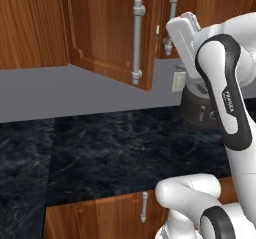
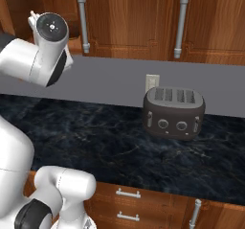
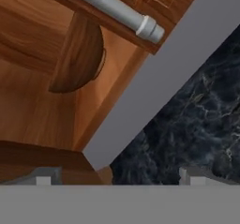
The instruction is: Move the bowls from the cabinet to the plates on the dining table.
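Two-finger gripper [image 3: 117, 178] with jaws spread wide apart, clamped on nothing. In hand view, deep glossy dark-brown wooden bowl [image 3: 80, 54] at ten o'clock, seated inside reddish-brown wooden wall cabinet [image 3: 33, 110]. Cabinet's panelled door [image 1: 107, 33] swung open above black pale-veined marble counter [image 1: 125, 148]. Dark four-slot toaster [image 2: 173, 112] at three o'clock in right base view.

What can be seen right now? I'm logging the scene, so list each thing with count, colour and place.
wall cabinet: one, reddish-brown, above the counter, one door swung open
bar handles: several, silver, upright on the cabinet doors
wooden bowl: one, brown, inside the cabinet
toaster: one, dark, on the counter by the wall
wall outlet: one, pale, behind the toaster
counter: one, black marble with pale veins
low cabinets: reddish-brown, under the counter
arm: one, white with dark joints
fingers: two, spread open, near the cabinet
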### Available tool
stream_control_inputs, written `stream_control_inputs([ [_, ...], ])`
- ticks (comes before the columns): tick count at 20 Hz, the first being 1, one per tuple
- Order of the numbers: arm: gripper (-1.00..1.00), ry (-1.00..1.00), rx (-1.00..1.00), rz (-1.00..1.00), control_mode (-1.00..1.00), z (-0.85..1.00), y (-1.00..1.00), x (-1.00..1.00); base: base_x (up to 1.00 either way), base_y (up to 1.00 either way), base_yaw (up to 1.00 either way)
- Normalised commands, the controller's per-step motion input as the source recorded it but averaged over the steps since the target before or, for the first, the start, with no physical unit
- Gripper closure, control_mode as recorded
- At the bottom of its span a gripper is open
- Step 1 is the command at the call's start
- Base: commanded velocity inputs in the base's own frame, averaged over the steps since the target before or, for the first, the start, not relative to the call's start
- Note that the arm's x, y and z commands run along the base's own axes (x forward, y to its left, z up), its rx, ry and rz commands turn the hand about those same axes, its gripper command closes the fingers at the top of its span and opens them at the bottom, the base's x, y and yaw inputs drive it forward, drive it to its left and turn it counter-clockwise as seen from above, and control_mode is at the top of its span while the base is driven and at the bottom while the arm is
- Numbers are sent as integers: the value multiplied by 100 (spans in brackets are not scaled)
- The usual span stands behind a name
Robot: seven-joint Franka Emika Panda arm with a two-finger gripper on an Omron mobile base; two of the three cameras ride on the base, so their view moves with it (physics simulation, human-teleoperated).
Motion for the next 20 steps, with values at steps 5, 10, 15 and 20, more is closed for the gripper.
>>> stream_control_inputs([
  [5, -100, -6, 0, 6, -100, 0, 21, 1, 0, 0, 0],
  [10, -100, 0, 8, 13, -100, 3, 26, 0, 0, 0, 0],
  [15, -100, 7, 14, 17, -100, 1, 28, 0, 0, 0, 0],
  [20, -100, 6, 11, 17, -100, 0, 34, 0, 0, 0, 0],
])
